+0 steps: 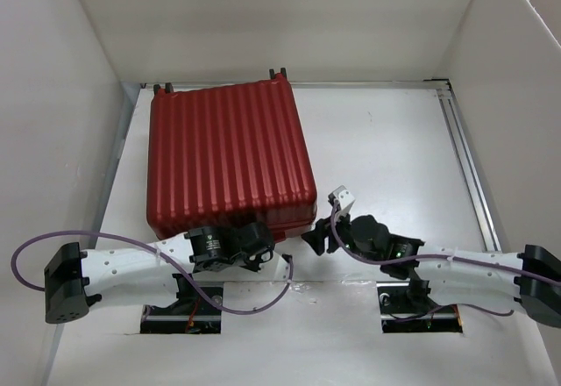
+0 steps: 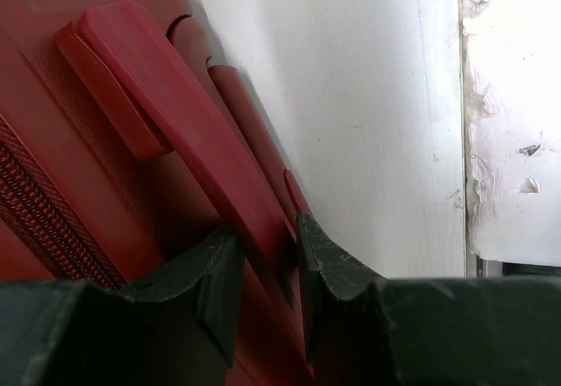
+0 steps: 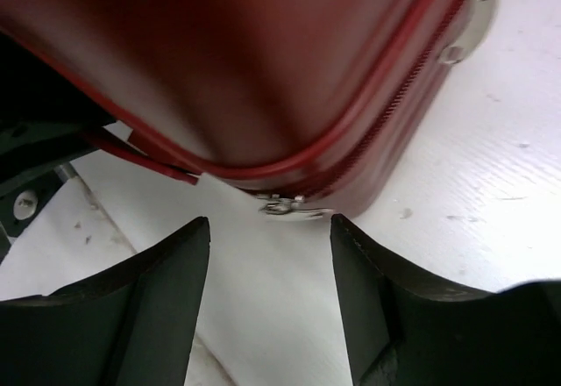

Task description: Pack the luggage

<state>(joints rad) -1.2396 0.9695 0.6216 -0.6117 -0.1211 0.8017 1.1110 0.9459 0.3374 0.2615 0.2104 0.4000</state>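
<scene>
The luggage (image 1: 228, 153) is a dark-red ribbed hard-shell suitcase lying closed and flat on the white table, wheels at the far edge. My left gripper (image 1: 259, 244) is at its near edge. In the left wrist view, my left gripper (image 2: 267, 254) has its fingers closed on either side of the red carry handle (image 2: 166, 114). My right gripper (image 1: 317, 232) is open at the near right corner. In the right wrist view, my right gripper (image 3: 270, 228) is empty. The silver zipper pull (image 3: 294, 206) lies just ahead of it, under the luggage (image 3: 245, 61) corner.
White walls (image 1: 79, 96) enclose the table on three sides. A metal rail (image 1: 465, 158) runs along the right side. Purple cables (image 1: 263, 303) trail from both arms near their bases. Bare table (image 1: 386, 149) lies to the right of the luggage.
</scene>
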